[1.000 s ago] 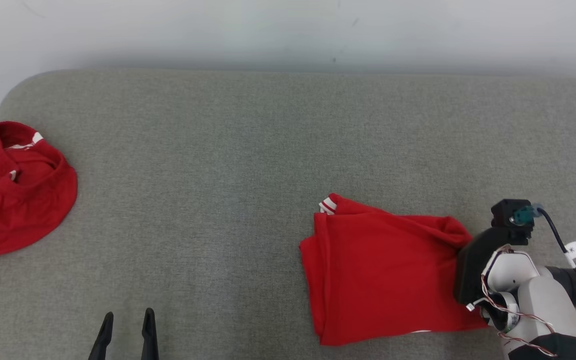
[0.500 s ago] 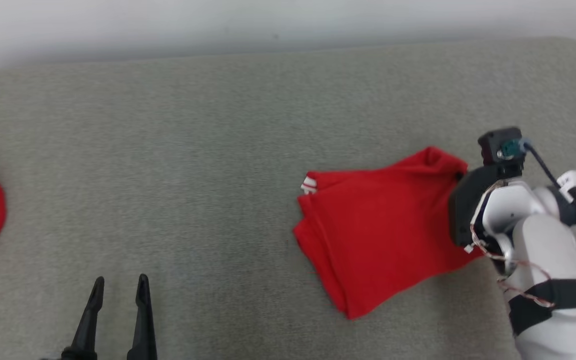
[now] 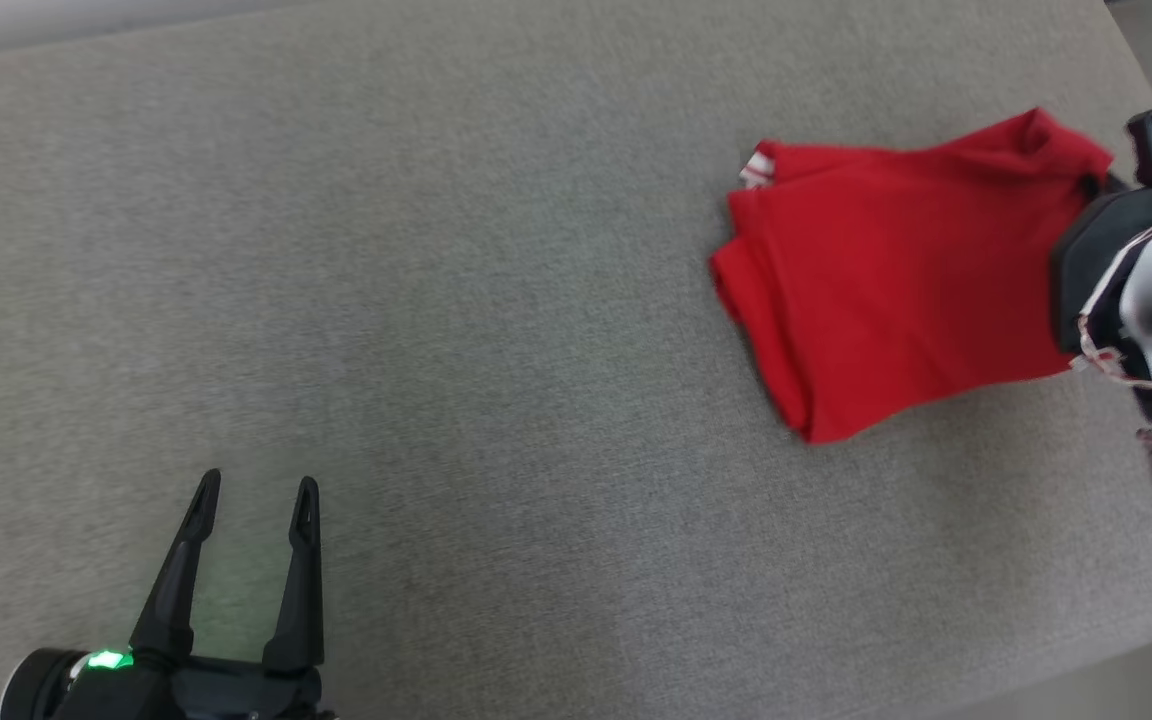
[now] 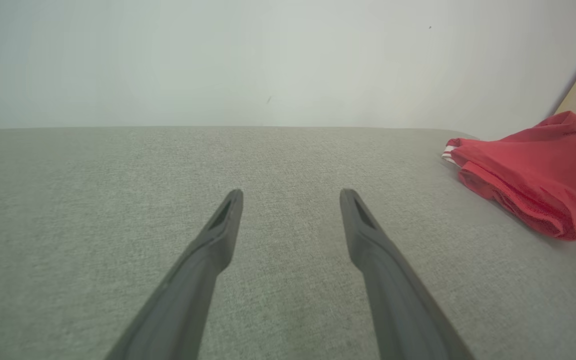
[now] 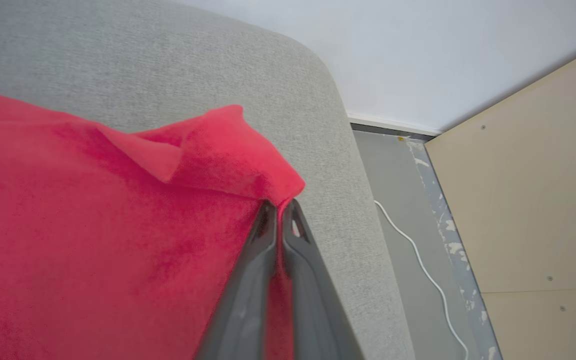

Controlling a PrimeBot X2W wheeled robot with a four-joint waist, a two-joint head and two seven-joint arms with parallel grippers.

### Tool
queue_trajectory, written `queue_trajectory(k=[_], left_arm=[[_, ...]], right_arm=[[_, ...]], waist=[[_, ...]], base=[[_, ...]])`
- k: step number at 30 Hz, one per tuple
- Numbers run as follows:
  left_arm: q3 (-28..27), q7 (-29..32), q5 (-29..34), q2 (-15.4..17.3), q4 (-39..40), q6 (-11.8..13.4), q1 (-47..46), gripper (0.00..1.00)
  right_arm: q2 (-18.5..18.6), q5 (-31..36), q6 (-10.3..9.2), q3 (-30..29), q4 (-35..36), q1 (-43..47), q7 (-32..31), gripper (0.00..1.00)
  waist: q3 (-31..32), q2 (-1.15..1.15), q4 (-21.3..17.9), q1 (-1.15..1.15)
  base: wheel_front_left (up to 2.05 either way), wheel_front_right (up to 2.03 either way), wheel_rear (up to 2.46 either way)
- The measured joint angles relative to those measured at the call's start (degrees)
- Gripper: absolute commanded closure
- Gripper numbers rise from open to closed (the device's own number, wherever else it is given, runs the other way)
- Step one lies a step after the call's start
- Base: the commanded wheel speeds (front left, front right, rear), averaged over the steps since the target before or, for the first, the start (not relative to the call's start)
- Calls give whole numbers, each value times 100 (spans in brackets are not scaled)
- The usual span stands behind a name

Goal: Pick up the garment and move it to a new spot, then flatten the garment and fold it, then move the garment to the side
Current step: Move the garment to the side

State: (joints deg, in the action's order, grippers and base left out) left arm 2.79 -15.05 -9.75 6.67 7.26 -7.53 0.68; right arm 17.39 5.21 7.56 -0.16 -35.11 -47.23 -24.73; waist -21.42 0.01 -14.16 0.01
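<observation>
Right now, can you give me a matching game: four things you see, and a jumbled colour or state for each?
Things:
1. left jaws
2. right jaws
3. garment
4. padded surface

Colour or state:
A. grey
B. shut on a corner of cloth
C. red, folded
D. wide open, holding nothing

Pairs: 1-D, 2-B, 3-C, 4-A

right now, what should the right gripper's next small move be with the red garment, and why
Probably lower the pinched corner and let go. The right gripper is shut on a raised corner of the folded red garment, which already lies near the right end of the grey cushion; the rest lies flat.
</observation>
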Motion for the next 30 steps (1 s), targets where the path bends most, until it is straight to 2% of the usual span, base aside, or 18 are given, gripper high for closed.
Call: queue_trajectory(k=[5,18,30], left_arm=[[73,0,87,114,145,0,-114,0],[64,0,164,342,345,0,-161,0],[100,0,94,475,313,0,-184,0]], right_arm=[[268,225,0,67,-180,-307,458,100],[401,809,0,92,-198,-476,1374,100],[486,1038,0,170,-278,-556,1870,100]], waist=[[-350,0,-242,0],[-795,0,-814,-1],[-877,-1,-805,-1]], base=[[0,0,0],[0,0,0],[0,0,0]])
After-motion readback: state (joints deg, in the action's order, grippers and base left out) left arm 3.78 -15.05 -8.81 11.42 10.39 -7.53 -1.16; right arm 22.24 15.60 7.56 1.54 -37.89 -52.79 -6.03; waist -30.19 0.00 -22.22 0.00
